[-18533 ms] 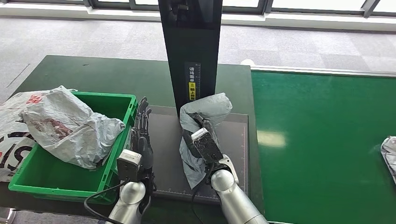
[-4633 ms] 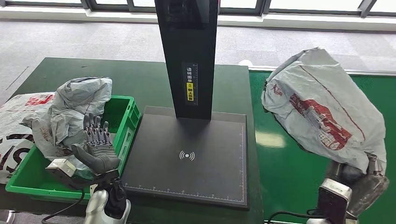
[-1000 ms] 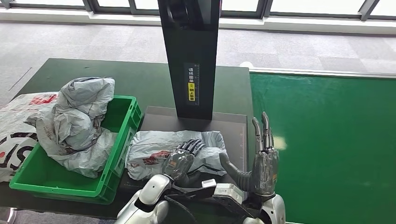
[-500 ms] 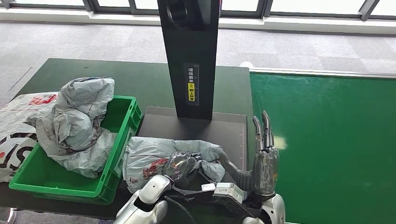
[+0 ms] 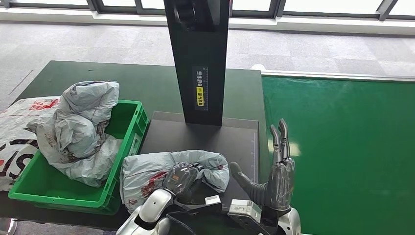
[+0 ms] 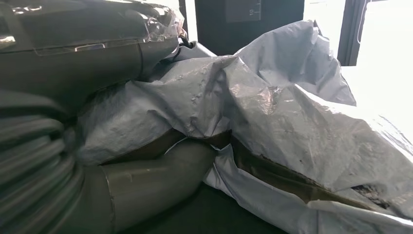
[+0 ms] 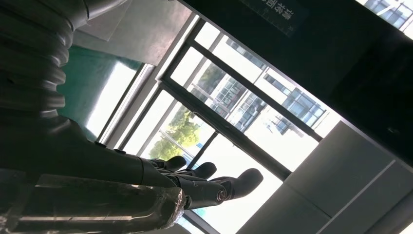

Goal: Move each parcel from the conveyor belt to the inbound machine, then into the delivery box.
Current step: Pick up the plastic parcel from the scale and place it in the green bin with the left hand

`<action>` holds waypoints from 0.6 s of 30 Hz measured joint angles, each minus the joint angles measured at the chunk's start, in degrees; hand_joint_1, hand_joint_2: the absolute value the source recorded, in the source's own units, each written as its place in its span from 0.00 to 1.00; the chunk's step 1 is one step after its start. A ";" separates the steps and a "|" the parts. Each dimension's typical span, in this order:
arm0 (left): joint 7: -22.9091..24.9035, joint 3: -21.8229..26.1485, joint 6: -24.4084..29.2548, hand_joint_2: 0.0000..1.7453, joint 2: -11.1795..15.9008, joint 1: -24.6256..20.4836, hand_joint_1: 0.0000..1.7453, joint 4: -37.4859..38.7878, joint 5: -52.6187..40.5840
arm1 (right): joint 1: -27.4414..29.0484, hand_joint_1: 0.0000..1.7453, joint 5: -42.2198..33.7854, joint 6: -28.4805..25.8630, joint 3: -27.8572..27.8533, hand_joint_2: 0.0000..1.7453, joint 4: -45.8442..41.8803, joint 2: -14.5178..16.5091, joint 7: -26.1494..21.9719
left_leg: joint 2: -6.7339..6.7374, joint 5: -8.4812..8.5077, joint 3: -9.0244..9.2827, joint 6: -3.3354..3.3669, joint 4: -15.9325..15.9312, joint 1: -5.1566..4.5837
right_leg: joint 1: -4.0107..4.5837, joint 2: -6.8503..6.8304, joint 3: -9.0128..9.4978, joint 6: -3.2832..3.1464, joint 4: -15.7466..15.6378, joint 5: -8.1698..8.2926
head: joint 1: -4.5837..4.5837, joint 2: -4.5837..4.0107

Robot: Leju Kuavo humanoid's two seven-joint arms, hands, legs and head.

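Observation:
A crumpled grey parcel [image 5: 147,172] with red print lies on the front left corner of the inbound machine's dark platform [image 5: 210,137], hanging over its edge toward the green delivery box [image 5: 128,147]. My left hand [image 5: 182,177] grips the parcel from above. In the left wrist view the thumb [image 6: 151,180] is tucked under a fold of the parcel [image 6: 282,122]. My right hand [image 5: 275,175] stands apart at the platform's front right corner, open, fingers pointing up and thumb out, holding nothing. In the right wrist view the fingers [image 7: 204,183] are stretched out.
The machine's black column [image 5: 197,54] rises behind the platform. Two crumpled grey parcels [image 5: 80,127] fill the delivery box, and another bag [image 5: 14,132] lies left of it. The green conveyor belt [image 5: 342,147] runs along the right.
My left hand has closed on the parcel and dragged it forward and left across the platform, bunching it up. The right hand has shifted slightly right and stayed open.

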 joint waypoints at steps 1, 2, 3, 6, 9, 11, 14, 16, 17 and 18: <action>0.00 0.01 0.00 1.00 0.04 0.13 1.00 -0.21 0.00 | 0.03 0.00 0.00 0.00 0.01 1.00 -0.09 -0.01 0.00 | 0.00 0.00 -0.01 0.00 0.00 0.00 | 0.00 0.00 0.00 0.00 0.00 0.00 | 0.00 0.00; 0.00 0.01 0.00 1.00 0.08 0.21 1.00 -0.38 0.00 | 0.06 0.00 0.00 0.00 0.02 1.00 -0.17 -0.01 0.00 | 0.00 0.00 -0.03 0.00 0.00 0.00 | 0.00 0.00 -0.01 0.00 0.00 0.00 | 0.00 0.00; 0.00 0.01 0.00 1.00 0.11 0.27 1.00 -0.50 0.00 | 0.08 0.00 0.00 0.00 0.02 1.00 -0.23 -0.01 0.00 | 0.00 0.00 -0.05 0.00 0.00 0.00 | 0.00 0.00 -0.02 0.00 0.00 0.00 | 0.00 0.00; -1.39 0.13 1.69 1.00 0.21 0.61 1.00 -1.11 1.79 | 0.26 0.00 -0.25 0.00 0.02 1.00 -0.38 0.00 -0.63 | 0.00 0.00 -0.11 0.00 0.00 -0.01 | 0.00 0.00 -0.08 0.00 0.00 0.00 | 0.00 0.00; -7.62 1.53 13.41 1.00 0.21 2.66 1.00 -6.28 11.74 | 1.32 0.00 -2.01 0.00 -0.13 1.00 -1.08 0.35 -4.28 | 0.02 0.00 -0.24 0.00 0.01 0.00 | 0.00 0.01 -0.22 0.00 0.01 0.00 | 0.00 0.00; -11.29 2.95 20.71 1.00 0.04 4.31 1.00 -12.43 18.43 | 2.10 0.00 -3.34 0.00 -0.29 1.00 -1.48 0.83 -6.69 | 0.02 -0.01 -0.30 0.00 0.01 0.00 | 0.00 0.03 -0.28 0.00 0.00 0.00 | 0.00 0.00; -17.60 5.66 23.73 1.00 -0.83 6.62 1.00 -20.56 24.59 | 2.71 0.00 -4.19 -0.01 -0.61 1.00 -1.81 1.53 -8.46 | 0.01 -0.02 -0.33 -0.01 0.00 0.00 | 0.00 0.03 -0.34 0.00 0.00 -0.01 | 0.00 0.00; -22.46 7.81 23.91 1.00 -2.09 7.90 1.00 -24.51 27.11 | 2.94 0.00 -4.30 0.00 -0.90 1.00 -2.03 1.84 -8.95 | 0.01 -0.02 -0.35 -0.01 0.00 0.00 | 0.00 0.03 -0.38 0.00 0.00 -0.02 | 0.00 0.00; -24.70 8.93 23.93 1.00 -2.90 8.34 1.00 -26.12 28.24 | 3.05 0.00 -4.32 0.00 -1.03 1.00 -2.16 1.93 -9.13 | 0.01 -0.02 -0.36 -0.01 0.00 0.00 | 0.00 0.03 -0.39 0.00 0.00 -0.02 | 0.00 0.00; -26.66 10.01 23.93 1.00 -3.63 8.67 1.00 -27.44 29.23 | 3.18 0.00 -4.33 0.00 -1.14 1.00 -2.30 1.99 -9.27 | 0.02 -0.03 -0.36 -0.01 0.00 0.00 | 0.00 0.03 -0.39 0.00 0.00 -0.02 | 0.00 0.00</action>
